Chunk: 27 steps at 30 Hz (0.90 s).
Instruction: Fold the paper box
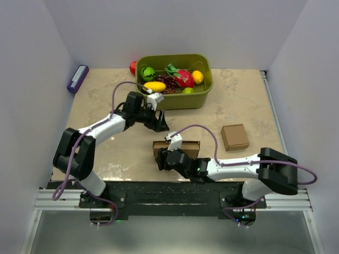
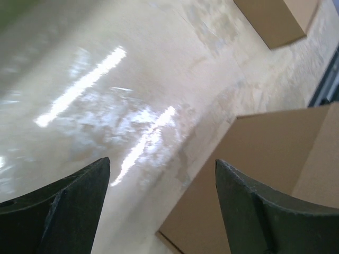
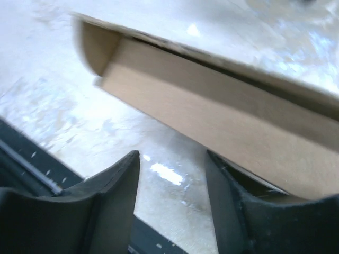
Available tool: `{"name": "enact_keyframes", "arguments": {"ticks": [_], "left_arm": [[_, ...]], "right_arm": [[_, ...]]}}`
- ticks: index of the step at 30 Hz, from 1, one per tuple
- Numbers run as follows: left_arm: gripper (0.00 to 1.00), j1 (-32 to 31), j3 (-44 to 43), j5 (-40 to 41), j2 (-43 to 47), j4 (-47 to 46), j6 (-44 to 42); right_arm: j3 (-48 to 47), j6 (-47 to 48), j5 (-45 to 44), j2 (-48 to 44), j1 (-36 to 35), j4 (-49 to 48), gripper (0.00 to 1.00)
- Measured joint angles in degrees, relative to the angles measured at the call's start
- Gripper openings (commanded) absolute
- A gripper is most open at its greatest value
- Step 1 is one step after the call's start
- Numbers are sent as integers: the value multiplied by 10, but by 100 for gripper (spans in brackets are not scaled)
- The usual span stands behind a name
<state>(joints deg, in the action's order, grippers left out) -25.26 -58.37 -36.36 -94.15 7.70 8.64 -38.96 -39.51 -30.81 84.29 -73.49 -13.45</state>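
The desk is glossy, marbled beige. The left end effector, two dark wedge-shaped fingers, stands spread above bare surface. Mid-desk near the front edge sits one paper box, matte brown cardboard, long and low. The right end effector gapes just beside it, clamping nothing. One small cardboard cube sits further right.

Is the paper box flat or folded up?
Folded up, not fully shut: the paper box has raised walls; right wrist view shows a dark gap under its top flap.
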Motion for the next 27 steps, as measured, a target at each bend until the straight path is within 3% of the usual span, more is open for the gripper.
{"name": "enact_keyframes", "arguments": {"ticks": [9,16,21,27], "left_arm": [[86,50,-28,131,108,-6,19],[86,50,-31,219,200,45,29],[90,50,-22,234,250,103,47],[90,49,97,221,358,111,124]], "right_arm": [[-38,34,93,-65,-1,55,70],[-169,35,116,-113,19,193,71],[-249,38,139,-125,133,287,71],[-194,41,166,-193,308,359,68]]}}
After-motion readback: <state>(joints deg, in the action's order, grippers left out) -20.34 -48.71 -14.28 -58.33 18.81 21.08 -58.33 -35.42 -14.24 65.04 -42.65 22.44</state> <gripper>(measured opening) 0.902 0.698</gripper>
